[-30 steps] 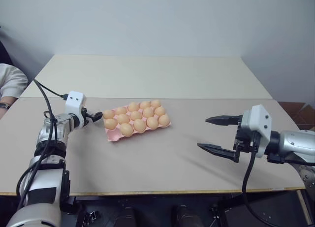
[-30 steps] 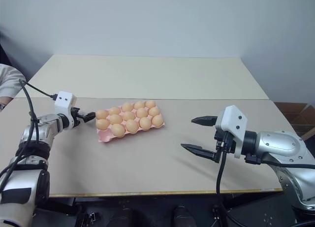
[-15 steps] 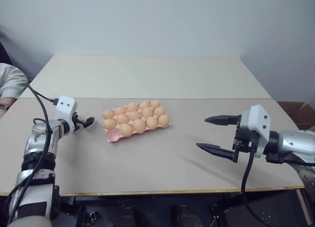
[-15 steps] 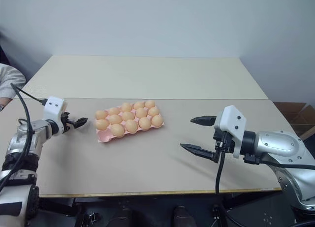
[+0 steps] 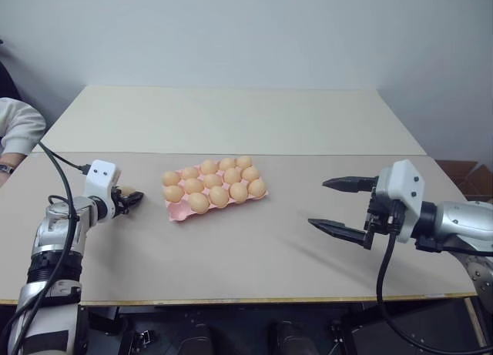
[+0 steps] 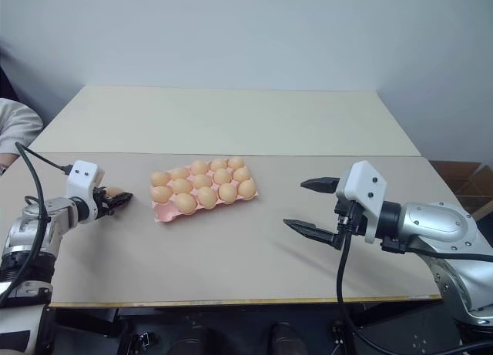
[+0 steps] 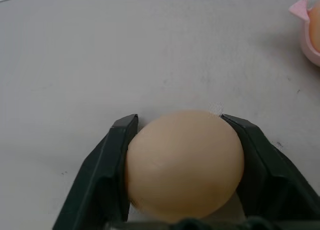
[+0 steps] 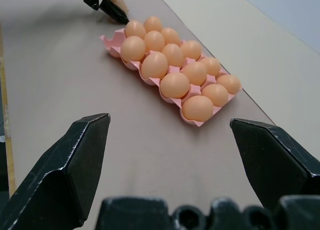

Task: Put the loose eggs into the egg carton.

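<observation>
Sleeve of a person [image 5: 17,132] at the far left edge of the beige table [image 5: 231,239]. Next, the left gripper [image 5: 131,200] is clenched on a loose egg [image 7: 184,162], its two black fingers [image 7: 107,175] pressed against the egg's opposite sides, low over the tabletop and just left of the egg carton [image 5: 179,209]. The pink carton lies flat near the table's middle, slightly skewed, its visible cups occupied by tan-orange eggs [image 5: 219,195] in three rows except for the empty one at the near left corner. Well to the right, apart from the carton, the right gripper [image 5: 337,206] hangs above the table with its jaws spread wide and nothing between them, pointing leftward toward the carton.
</observation>
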`<state>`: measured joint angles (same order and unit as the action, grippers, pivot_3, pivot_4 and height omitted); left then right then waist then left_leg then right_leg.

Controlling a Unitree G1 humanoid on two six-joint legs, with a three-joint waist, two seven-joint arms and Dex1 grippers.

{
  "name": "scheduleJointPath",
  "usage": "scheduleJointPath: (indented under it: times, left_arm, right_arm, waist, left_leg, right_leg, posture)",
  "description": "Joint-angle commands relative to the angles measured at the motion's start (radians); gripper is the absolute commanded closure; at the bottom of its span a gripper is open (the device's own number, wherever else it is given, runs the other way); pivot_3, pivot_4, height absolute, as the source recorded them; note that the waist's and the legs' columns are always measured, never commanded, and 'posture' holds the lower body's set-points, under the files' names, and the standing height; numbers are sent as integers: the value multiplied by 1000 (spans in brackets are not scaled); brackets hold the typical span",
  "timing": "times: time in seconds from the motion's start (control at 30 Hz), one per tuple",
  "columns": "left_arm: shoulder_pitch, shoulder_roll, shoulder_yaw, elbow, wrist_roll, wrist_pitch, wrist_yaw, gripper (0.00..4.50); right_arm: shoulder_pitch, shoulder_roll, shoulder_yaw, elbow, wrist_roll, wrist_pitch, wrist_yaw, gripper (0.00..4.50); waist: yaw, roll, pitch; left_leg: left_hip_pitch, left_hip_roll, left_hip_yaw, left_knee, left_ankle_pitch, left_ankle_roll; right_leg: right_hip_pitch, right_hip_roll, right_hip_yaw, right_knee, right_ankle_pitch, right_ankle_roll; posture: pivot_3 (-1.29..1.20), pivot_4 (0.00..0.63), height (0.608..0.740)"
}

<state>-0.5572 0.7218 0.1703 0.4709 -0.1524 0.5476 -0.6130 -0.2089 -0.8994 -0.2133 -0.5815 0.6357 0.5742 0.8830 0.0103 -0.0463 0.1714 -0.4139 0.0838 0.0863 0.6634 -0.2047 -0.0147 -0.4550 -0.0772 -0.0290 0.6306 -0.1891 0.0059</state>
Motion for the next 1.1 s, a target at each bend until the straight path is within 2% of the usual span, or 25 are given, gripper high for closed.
scheduleJointPath:
  times: [0.03, 0.13, 0.3, 0.4, 0.5, 0.73, 0.87, 0.93, 0.97, 1.1]
  left_arm:
    - [17, 22, 4, -55, -9, 8, -25, 2153]
    - [42, 40, 10, -140, -24, 19, -52, 2153]
    - [91, 60, 85, -372, -202, 27, -238, 2153]
    - [102, 64, 70, -462, -272, 39, -318, 2153]
    - [97, 64, 48, -476, -288, 46, -342, 2153]
    - [91, 50, -88, -453, -225, -1, -372, 2153]
    - [102, 57, -92, -459, -234, 5, -393, 2153]
    - [104, 62, -81, -462, -246, 27, -395, 1438]
    - [106, 67, -75, -465, -253, 29, -403, 1285]
    - [119, 88, -59, -476, -254, 6, -410, 24]
  right_arm:
    - [-3, 1, -18, -20, -4, -18, -9, 0]
    - [5, 5, -22, -27, -4, -17, -14, 0]
    - [21, 5, -27, -37, -5, -19, -21, 0]
    - [28, 9, -25, -44, -8, -20, -27, 0]
    - [32, 11, -23, -51, -8, -20, -32, 0]
    - [46, 14, -29, -66, -6, -17, -50, 0]
    - [55, 12, -36, -77, -2, -13, -60, 0]
    - [57, 11, -37, -78, 0, -14, -64, 0]
    - [56, 11, -37, -78, 0, -14, -65, 0]
    - [52, 11, -32, -75, 1, -14, -67, 0]
  waist:
    - [0, 0, 0]
    - [0, 0, 0]
    - [2, 0, 0]
    - [2, 0, 0]
    - [2, 0, 0]
    - [1, 0, 0]
    - [1, 0, 0]
    - [1, 0, 0]
    - [1, 0, 0]
    - [1, 0, 0]
  left_leg:
    - [0, 0, 0, 0, 0, 0]
    - [0, 0, 0, 0, 0, 0]
    - [-1, 0, 0, 0, 0, 0]
    - [-1, 0, 0, 0, 0, 0]
    - [0, 0, 0, 0, 0, 0]
    - [-1, 0, 0, 0, 0, 0]
    - [-1, 0, 0, 0, 0, 0]
    - [0, 0, 0, 0, 0, 0]
    - [0, 0, 0, 0, 0, 0]
    - [0, 0, 0, 0, 0, 0]
  right_leg:
    - [0, 0, 0, 0, 0, 0]
    - [0, 0, 0, 0, 0, 0]
    - [0, 0, 0, 0, 0, 0]
    - [0, 0, 0, -1, 0, 0]
    - [0, 0, 0, 0, 0, 0]
    - [0, 0, 0, -1, 0, 0]
    - [0, 0, 1, -1, 0, 0]
    - [0, 0, 0, -1, 0, 0]
    - [0, 0, 0, -1, 0, 0]
    - [0, 0, 0, -1, 0, 0]
  posture:
    - [0, 150, 740]
    - [0, 150, 740]
    - [0, 150, 740]
    - [0, 150, 740]
    - [0, 150, 740]
    - [0, 150, 740]
    - [0, 150, 740]
    - [0, 150, 740]
    - [0, 150, 740]
    - [0, 150, 740]
